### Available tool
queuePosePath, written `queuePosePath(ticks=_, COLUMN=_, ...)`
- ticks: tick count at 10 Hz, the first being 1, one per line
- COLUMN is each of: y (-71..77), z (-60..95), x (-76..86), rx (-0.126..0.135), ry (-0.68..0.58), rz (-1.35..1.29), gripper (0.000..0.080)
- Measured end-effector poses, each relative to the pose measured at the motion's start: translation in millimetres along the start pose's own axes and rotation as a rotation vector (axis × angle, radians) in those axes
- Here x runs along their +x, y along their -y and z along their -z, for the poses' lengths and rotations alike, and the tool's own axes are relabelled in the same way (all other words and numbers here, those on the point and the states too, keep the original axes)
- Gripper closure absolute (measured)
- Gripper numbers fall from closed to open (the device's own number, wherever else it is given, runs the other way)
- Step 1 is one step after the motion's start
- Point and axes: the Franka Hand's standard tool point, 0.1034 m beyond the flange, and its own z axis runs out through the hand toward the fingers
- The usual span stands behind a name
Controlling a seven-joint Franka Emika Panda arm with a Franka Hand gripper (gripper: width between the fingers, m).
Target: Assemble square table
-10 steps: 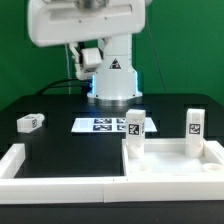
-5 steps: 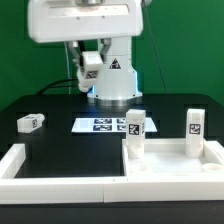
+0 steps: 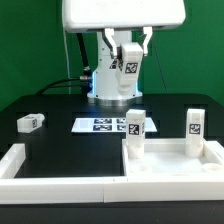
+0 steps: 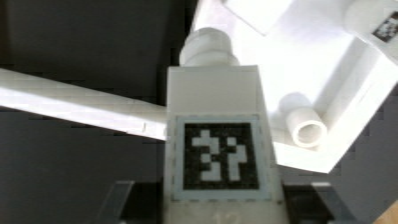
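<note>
My gripper (image 3: pixel 128 50) hangs high above the back of the table, shut on a white leg (image 3: pixel 128 64) whose tag faces the exterior camera. In the wrist view this held leg (image 4: pixel 217 120) fills the middle, tag up and threaded end pointing away, with the gripper (image 4: pixel 219 207) clamping its near end from both sides. The white square tabletop (image 3: pixel 170 168) lies at the front on the exterior view's right. Two legs stand upright in its far corners (image 3: pixel 134 130) (image 3: pixel 194 129). One more leg (image 3: pixel 31 122) lies loose on the exterior view's left.
The marker board (image 3: pixel 102 125) lies flat in the middle, in front of the robot base (image 3: pixel 113 88). Low white wall bars (image 3: pixel 22 160) run along the left and front edges. In the wrist view one white bar (image 4: pixel 80 98) crosses below the held leg.
The arm has swung toward the exterior view's right, carrying the held leg with it. The leg's tag now faces the camera. Nothing on the table has moved.
</note>
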Motion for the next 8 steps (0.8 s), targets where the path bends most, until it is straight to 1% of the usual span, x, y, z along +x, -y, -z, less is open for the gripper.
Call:
queuePosePath(ticks=2, y=-15.1, z=0.5, x=-5.8, rx=-0.064, ry=-0.133, rz=0.021, gripper=0.0508)
queuePosePath(ticks=3, y=-17.4, z=6.4, x=-5.1, rx=-0.089, ry=-0.177, rz=0.011, gripper=0.0508)
queuePosePath(ticks=4, y=-6.4, z=19.3, x=3.2, rx=-0.081, ry=-0.207, rz=0.015, gripper=0.0508)
queuePosePath(ticks=5, y=14.6, z=15.7, x=8.7, rx=-0.055, ry=-0.206, rz=-0.043, gripper=0.0508)
queuePosePath(ticks=6, y=33.4, z=8.7, x=14.3, rx=-0.033, ry=-0.199, rz=-0.064, gripper=0.0508)
queuePosePath(ticks=7, y=54.5, z=4.0, x=28.0, rx=-0.009, ry=-0.204, rz=-0.099, gripper=0.0508)
queuePosePath(ticks=8, y=76.5, z=-2.6, x=49.5, rx=0.014, ry=-0.216, rz=-0.108, gripper=0.0508)
